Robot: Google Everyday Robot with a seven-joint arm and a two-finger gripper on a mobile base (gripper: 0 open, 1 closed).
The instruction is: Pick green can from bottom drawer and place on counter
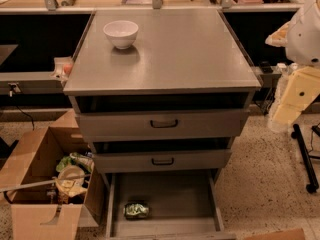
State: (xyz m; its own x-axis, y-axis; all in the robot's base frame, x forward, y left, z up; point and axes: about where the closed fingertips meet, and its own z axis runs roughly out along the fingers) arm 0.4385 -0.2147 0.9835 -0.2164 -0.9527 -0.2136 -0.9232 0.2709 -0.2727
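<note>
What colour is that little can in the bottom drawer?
Shiny green can, camera view; the tool is at far right.

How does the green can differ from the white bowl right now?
The green can lies on its side in the bottom drawer; the white bowl stands upright on the counter. The can is smaller and crinkled, the bowl smooth. The gripper is at the right, near neither.

Single camera, raised, close, looks down over counter (170, 59) into bottom drawer (172, 194).
</note>
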